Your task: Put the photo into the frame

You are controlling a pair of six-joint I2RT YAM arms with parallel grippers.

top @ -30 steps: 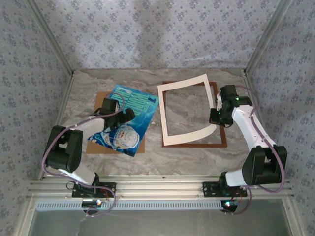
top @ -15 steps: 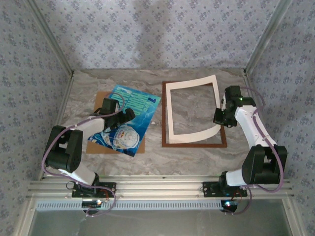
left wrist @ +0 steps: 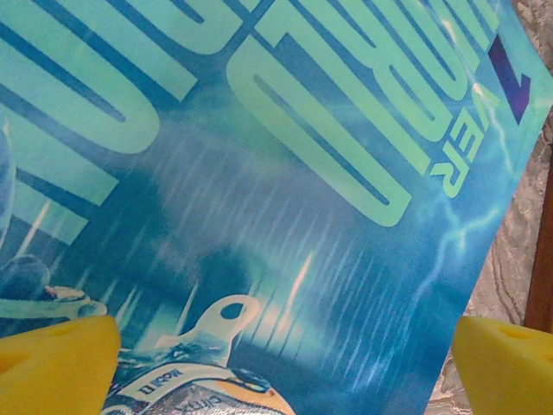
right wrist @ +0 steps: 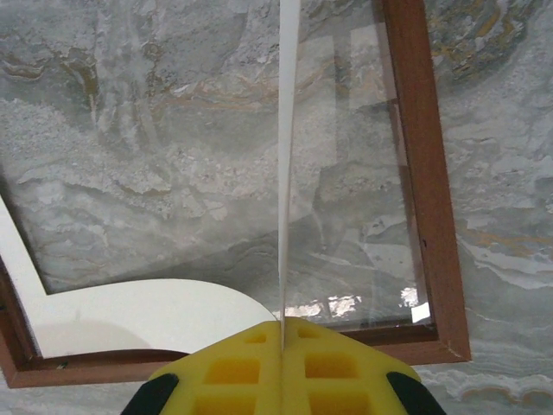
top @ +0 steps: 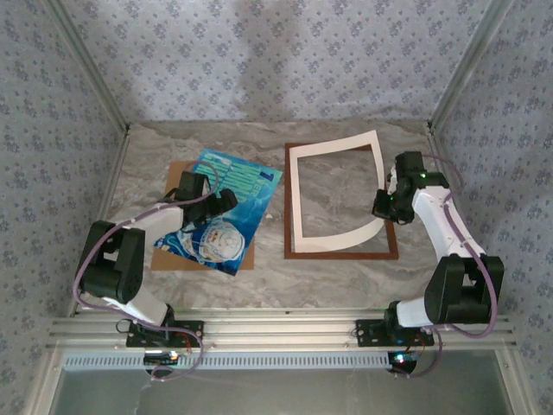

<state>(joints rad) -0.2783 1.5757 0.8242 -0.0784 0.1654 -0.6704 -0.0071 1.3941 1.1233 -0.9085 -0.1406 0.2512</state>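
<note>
Right fingers (right wrist: 251, 372) pinch the cream mat (right wrist: 147, 316) by its right edge, bowing it above the frame (right wrist: 419, 173). My left fingers (left wrist: 52, 363) gape wide over the photo (top: 229, 203), which lies left of the frame on the backing board (top: 177, 171); nothing is in yet.

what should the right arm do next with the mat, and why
Probably lower the pinched edge and let go. The right gripper is shut on the right edge of the cream mat, which stands lifted and curled while its left side lies inside the wooden frame.
</note>
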